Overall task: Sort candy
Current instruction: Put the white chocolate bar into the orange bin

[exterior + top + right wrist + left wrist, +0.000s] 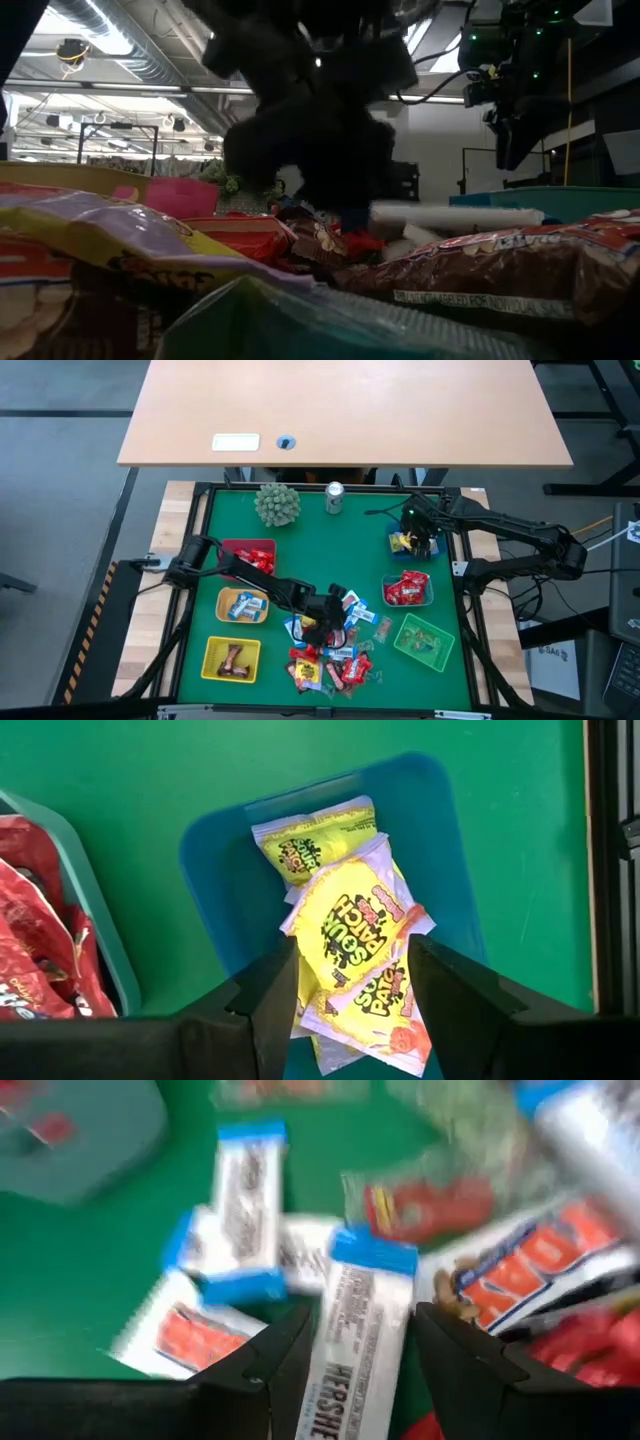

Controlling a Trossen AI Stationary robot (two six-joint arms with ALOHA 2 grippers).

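A pile of candy lies on the green mat near the front edge. My left gripper is low over the pile's far side, slanting down. It is open, with one finger on each side of a white-and-blue bar that lies flat among other wrapped sweets. My right gripper hangs open over the blue basket at the right. The yellow packets in that basket show below and between its fingers. My left gripper stands astride the white-and-blue bar's near end, coming from above at a slant, its fingers along the bar's long sides. The bar lies flat on the mat. Whether the fingers touch it I cannot tell.
Red, orange and yellow baskets stand at the left. Teal and green baskets stand at the right. A spiky green ball and a silver can sit at the far edge.
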